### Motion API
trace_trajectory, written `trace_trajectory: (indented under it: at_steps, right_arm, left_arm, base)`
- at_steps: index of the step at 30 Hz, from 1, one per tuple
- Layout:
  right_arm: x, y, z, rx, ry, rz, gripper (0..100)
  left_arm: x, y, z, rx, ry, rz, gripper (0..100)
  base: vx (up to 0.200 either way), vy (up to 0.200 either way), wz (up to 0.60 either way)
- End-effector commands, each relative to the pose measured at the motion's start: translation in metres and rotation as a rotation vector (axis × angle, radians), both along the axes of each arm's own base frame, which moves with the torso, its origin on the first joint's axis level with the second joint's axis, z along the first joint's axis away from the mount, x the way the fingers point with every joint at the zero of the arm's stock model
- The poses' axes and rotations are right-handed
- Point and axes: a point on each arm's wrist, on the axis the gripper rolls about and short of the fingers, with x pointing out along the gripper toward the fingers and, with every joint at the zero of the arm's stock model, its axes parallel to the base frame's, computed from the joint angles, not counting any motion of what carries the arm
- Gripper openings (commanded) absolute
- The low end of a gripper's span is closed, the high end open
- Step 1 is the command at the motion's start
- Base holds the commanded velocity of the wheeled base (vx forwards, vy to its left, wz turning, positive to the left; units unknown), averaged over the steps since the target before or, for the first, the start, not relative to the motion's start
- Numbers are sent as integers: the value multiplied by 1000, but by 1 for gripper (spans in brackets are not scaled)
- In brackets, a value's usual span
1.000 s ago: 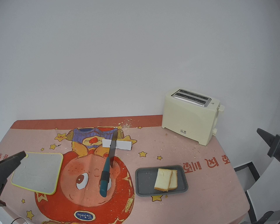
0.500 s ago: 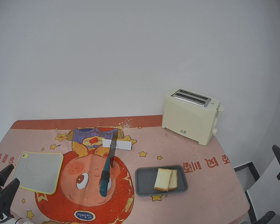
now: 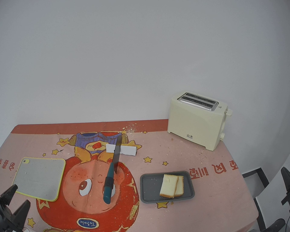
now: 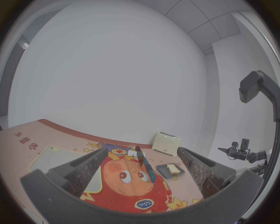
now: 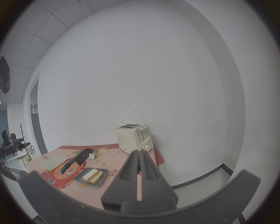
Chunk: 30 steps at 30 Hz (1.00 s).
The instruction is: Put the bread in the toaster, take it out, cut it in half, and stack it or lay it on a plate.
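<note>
The bread [image 3: 171, 185] on the plate [image 3: 149, 188] lies nearer the right gripper [image 5: 139, 163], pressed together beyond the right edge of the desk [image 3: 217, 196], than the spread left gripper [image 3: 21, 194].

plain white wall [image 3: 120, 60], tiled ceiling [image 5: 73, 11]

left gripper [image 4: 142, 151] sits low, its two dark fingers [image 4: 84, 166] spread wide apart and pointing forward. right gripper [image 5: 139, 154] is well apart from it on the opposite side, also low, its fingers [image 5: 128, 172] pressed together with a thin slit between them.
</note>
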Motion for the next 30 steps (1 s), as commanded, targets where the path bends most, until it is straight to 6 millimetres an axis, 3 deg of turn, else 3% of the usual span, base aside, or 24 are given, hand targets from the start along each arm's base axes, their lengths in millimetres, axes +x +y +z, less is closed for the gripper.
trace_trajectory:
  at_steps: [1,4,11,24,30]
  right_arm:
    - [-9,0,-16,-14,-29,-8,0]
    - [-12,0,-22,-17,-31,-4,0]
    - [-32,0,-45,-44,-21,15,0]
    - [-39,0,-47,-81,-101,-20,0]
    - [-39,-4,-48,-101,-80,-207,0]
  left_arm:
    - [-13,3,-12,0,-31,22,100]
    - [-12,3,-14,3,-22,27,100]
    - [-3,1,-47,128,64,23,100]
    - [-3,1,-49,154,61,59,100]
    - [-2,4,-49,164,69,190,100]
  base:
    - [0,0,0]
    - [0,0,0]
    - [0,0,0]
    - [0,0,0]
    - [0,0,0]
